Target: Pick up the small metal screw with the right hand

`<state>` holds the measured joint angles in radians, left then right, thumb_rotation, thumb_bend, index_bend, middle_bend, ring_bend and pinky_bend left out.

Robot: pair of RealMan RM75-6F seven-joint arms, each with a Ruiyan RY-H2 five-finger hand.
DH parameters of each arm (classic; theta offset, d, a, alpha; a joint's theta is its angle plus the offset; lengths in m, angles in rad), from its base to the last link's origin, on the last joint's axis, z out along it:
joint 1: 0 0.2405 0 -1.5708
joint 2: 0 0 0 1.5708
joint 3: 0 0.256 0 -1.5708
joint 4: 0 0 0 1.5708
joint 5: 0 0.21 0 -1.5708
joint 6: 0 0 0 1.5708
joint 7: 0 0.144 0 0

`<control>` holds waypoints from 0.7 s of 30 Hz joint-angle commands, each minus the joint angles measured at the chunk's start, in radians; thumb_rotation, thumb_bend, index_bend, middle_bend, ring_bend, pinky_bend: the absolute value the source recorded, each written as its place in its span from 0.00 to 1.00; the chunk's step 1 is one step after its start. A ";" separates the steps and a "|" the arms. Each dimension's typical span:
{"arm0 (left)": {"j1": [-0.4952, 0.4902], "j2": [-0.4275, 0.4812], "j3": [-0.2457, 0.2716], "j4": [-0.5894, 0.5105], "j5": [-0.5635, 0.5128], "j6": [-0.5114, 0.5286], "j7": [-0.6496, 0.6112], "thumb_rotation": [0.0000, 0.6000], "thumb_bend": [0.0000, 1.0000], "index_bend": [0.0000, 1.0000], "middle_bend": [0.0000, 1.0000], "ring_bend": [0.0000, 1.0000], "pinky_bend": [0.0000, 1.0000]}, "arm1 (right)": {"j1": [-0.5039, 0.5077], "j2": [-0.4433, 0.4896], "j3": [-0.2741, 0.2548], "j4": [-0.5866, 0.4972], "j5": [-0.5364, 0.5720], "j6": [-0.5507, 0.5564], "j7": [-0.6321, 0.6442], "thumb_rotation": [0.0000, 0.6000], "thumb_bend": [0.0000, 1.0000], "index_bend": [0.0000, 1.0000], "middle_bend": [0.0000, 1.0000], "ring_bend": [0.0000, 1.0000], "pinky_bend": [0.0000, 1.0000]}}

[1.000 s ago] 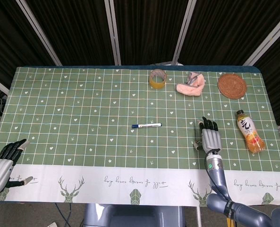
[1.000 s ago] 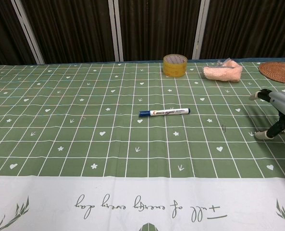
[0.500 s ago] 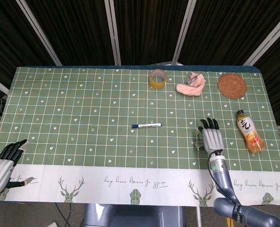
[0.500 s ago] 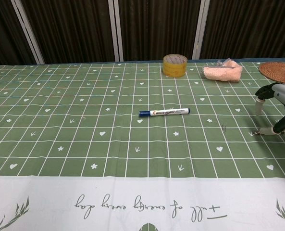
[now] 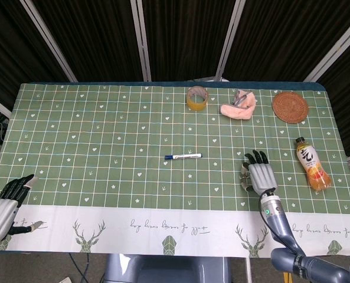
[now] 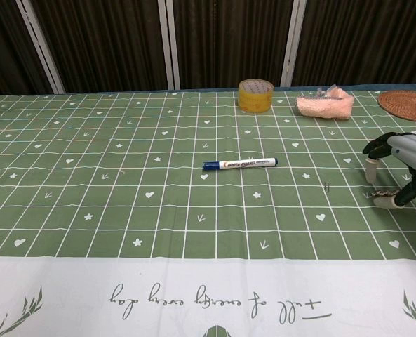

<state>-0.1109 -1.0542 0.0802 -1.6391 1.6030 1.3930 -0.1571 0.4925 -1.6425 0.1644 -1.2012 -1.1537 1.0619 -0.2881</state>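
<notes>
The small metal screw (image 6: 374,194) lies flat on the green checked tablecloth (image 6: 158,210) at the right edge of the chest view. It shows as a thin, threaded sliver with its long axis running roughly left to right across the frame. I take this to be the screw, though it is too small to be sure. In the head view it is just visible at the hand's left edge.

The right hand (image 6: 404,165) arches directly over it. One fingertip (image 6: 369,170) points down just above the screw's left end, and the thumb tip (image 6: 383,202) sits at the cloth just below its right end. So the screw lies in the gap between thumb and finger, crosswise to their closing line or nearly so. The fingers are curled down and apart and are not pinching anything. The screw rests on the cloth and is not yet gripped. Closing should trap it only if the tips meet low against the cloth.

A second small metal bit (image 6: 328,186) lies to the left, clear of the hand.

The left hand (image 5: 3,203) rests at the lower left corner of the head view, well apart. Its fingers are extended and hold nothing.
</notes>
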 commanded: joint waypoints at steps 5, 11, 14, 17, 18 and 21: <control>-0.002 0.002 0.000 0.000 -0.007 -0.009 -0.009 1.00 0.04 0.00 0.00 0.00 0.00 | 0.009 -0.021 0.002 0.032 0.002 -0.012 -0.002 1.00 0.22 0.48 0.15 0.00 0.00; -0.003 0.006 -0.001 -0.002 -0.009 -0.010 -0.018 1.00 0.04 0.00 0.00 0.00 0.00 | 0.016 -0.024 0.008 0.043 0.009 -0.021 -0.015 1.00 0.28 0.48 0.15 0.00 0.00; -0.003 0.007 -0.001 -0.003 -0.008 -0.011 -0.020 1.00 0.04 0.00 0.00 0.00 0.00 | 0.015 -0.022 0.005 0.041 0.010 -0.022 -0.023 1.00 0.27 0.49 0.15 0.00 0.00; -0.003 0.007 -0.001 -0.004 -0.008 -0.009 -0.022 1.00 0.04 0.00 0.00 0.00 0.00 | 0.013 -0.020 0.005 0.037 0.015 -0.023 -0.028 1.00 0.28 0.48 0.15 0.00 0.00; -0.003 0.007 -0.001 -0.004 -0.007 -0.008 -0.022 1.00 0.04 0.00 0.00 0.00 0.00 | 0.012 -0.019 0.005 0.035 0.016 -0.023 -0.030 1.00 0.28 0.48 0.15 0.00 0.00; -0.002 0.007 -0.001 -0.005 -0.005 -0.007 -0.021 1.00 0.04 0.00 0.00 0.00 0.00 | 0.012 -0.020 0.004 0.035 0.018 -0.024 -0.035 1.00 0.28 0.49 0.15 0.00 0.00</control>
<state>-0.1134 -1.0474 0.0794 -1.6438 1.5978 1.3856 -0.1777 0.5045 -1.6620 0.1681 -1.1663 -1.1366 1.0384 -0.3231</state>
